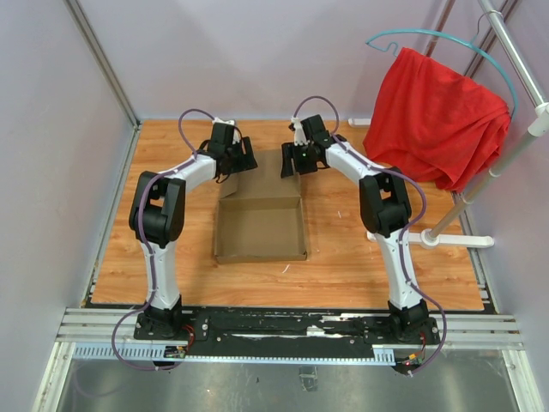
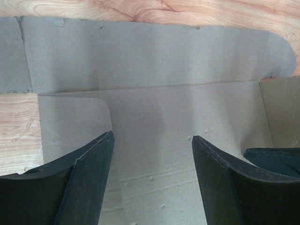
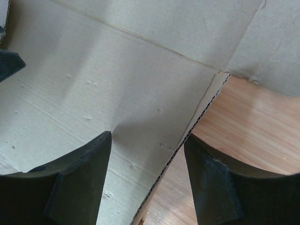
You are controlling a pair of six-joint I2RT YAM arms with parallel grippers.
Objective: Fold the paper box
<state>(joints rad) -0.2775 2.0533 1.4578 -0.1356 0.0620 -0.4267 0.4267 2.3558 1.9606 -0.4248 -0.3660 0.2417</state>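
Overhead, the wood-grain table [image 1: 352, 257] sits between pale lilac walls [image 1: 51, 120], with a red cloth [image 1: 433, 120] on a teal hanger [image 1: 429, 36] by its far right corner. The paper box [image 1: 260, 227] lies at the table's middle, side walls raised, its lid panel flat toward the far edge. Over that panel the left gripper [image 1: 233, 161] and right gripper [image 1: 293, 161] hang with jaws apart, gripping nothing.

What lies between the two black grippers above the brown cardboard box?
Top view: only the flat rear flap of the paper box separates left gripper and right gripper.
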